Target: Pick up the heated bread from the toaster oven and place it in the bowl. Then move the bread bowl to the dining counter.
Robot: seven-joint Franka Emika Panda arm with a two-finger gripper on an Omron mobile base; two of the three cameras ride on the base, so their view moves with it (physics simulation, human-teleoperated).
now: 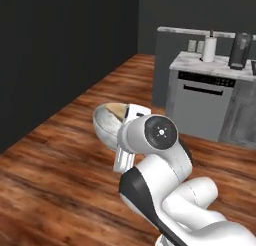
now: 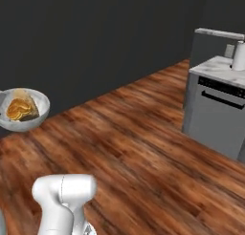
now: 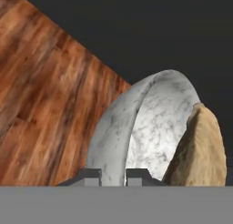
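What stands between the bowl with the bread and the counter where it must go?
Nothing visible: the gripper holds the bowl, bread inside, above open wooden floor. The dining counter itself is not recognisable here.

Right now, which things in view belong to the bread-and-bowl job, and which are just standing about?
Part of the job:
- bowl, carried above the wood floor
- heated bread, lying in it
- gripper, shut on the bowl's rim

Just standing about:
- dishwasher
- paper towel roll
- dark appliance beside the roll
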